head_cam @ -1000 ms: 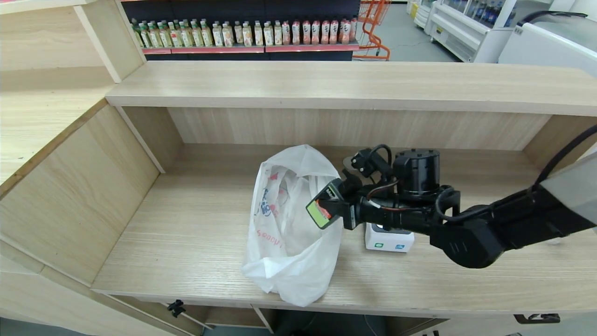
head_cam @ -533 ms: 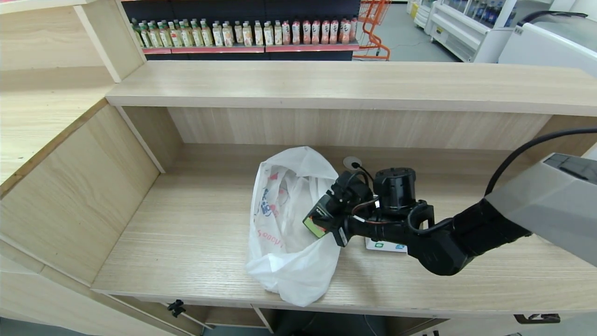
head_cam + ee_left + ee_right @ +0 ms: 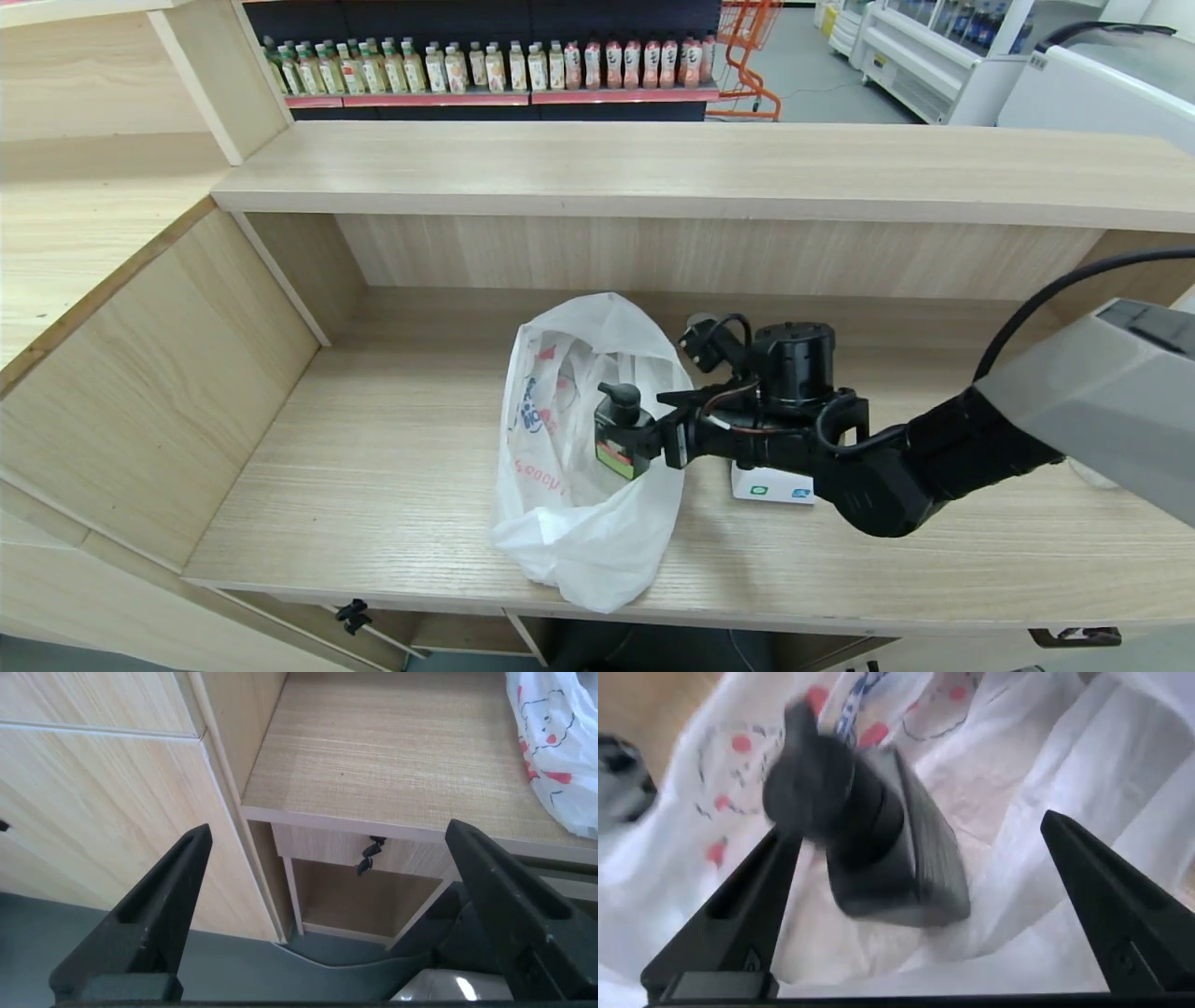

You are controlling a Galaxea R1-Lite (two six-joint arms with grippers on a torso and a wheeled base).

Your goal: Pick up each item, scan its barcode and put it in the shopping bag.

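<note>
Head view: your right gripper (image 3: 652, 431) is out over the mouth of the shopping bag (image 3: 560, 523), which stands slumped on the wooden counter (image 3: 373, 467). The black pump bottle (image 3: 620, 437) sits upright right at the gripper tip, inside the bag's open rim, with its green-and-red label facing the camera. The white scanner (image 3: 771, 483) is on the counter just beside the bag, on its right, partly under the arm. You can't judge the finger gap from this angle. Left wrist view: your left gripper (image 3: 329, 835) has its fingers (image 3: 159, 915) spread wide with nothing between them. It hangs off the front edge of the counter, facing the drawer (image 3: 411, 854) under the top, which has a small dark latch (image 3: 372, 855). A corner of the bag is in frame. Right wrist view: the right gripper's fingers (image 3: 738, 924) are wide apart, with a gap far wider than the bottle, so it isn't clamped. The bottle is between them and blurred, pump cap close to one finger and body well clear of the other. You can't tell if the cap touches that finger. Bag plastic with red and blue print lies behind it all round.
</note>
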